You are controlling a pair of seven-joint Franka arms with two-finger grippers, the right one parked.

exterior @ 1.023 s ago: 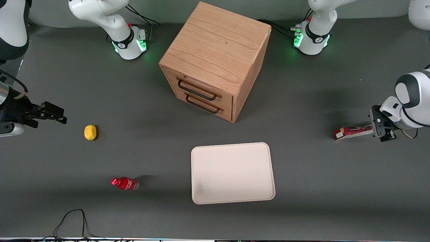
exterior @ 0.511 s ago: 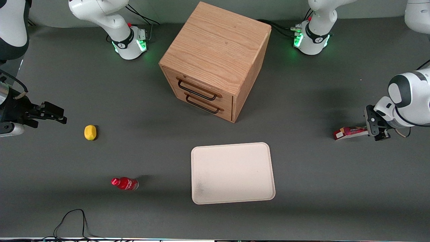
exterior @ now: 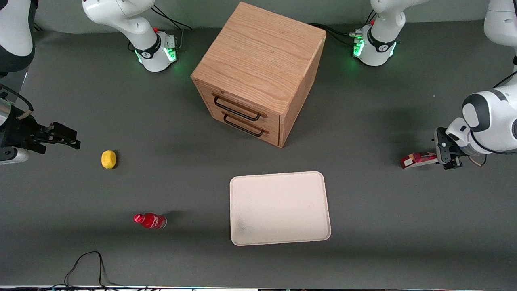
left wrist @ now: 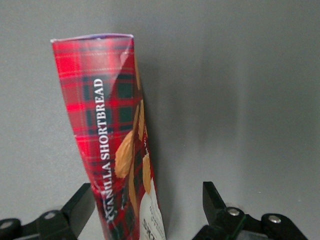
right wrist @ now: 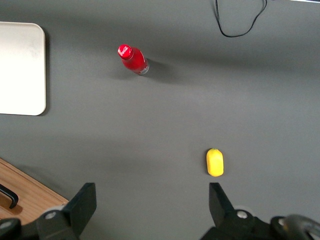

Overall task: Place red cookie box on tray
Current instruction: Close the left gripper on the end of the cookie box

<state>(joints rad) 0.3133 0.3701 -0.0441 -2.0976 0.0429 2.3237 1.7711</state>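
grey tabletop: open claw [left wrist: 149, 210] straddles red cookie box [left wrist: 112, 145], its near end hidden.

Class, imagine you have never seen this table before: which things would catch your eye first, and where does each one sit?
The wooden drawer cabinet dominates mid-table, with the empty cream tray nearer the front camera. Toward the working arm's end lies the red cookie box, the open end effector straddling it, fingers apart from its sides. Toward the parked arm's end sit a yellow lemon and a small red bottle.
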